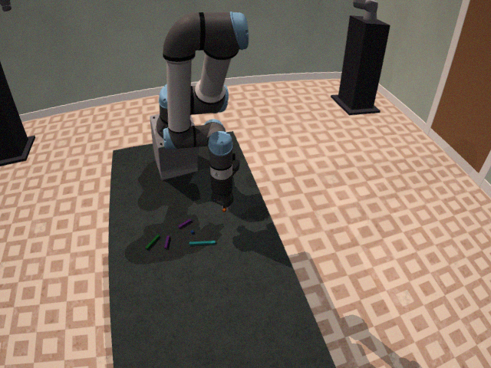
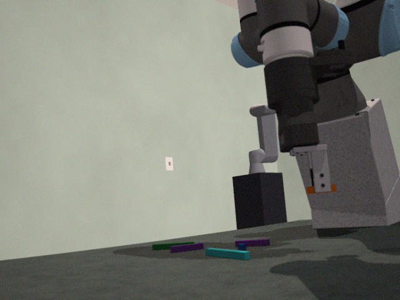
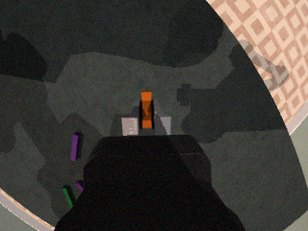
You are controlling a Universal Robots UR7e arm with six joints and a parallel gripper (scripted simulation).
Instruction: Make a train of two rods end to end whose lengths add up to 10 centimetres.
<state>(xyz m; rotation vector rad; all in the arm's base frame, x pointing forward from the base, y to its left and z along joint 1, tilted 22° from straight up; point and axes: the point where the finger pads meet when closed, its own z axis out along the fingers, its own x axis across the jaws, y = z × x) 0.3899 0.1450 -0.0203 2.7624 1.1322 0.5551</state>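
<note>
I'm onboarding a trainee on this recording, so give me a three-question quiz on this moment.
1. True or false: the tool holds the orange rod above the table.
2. How many purple rods lie on the table?
3. Which rod lies nearest the blue rod? A) green rod B) turquoise rod

Key: 1 true; 2 two; 3 B.
</note>
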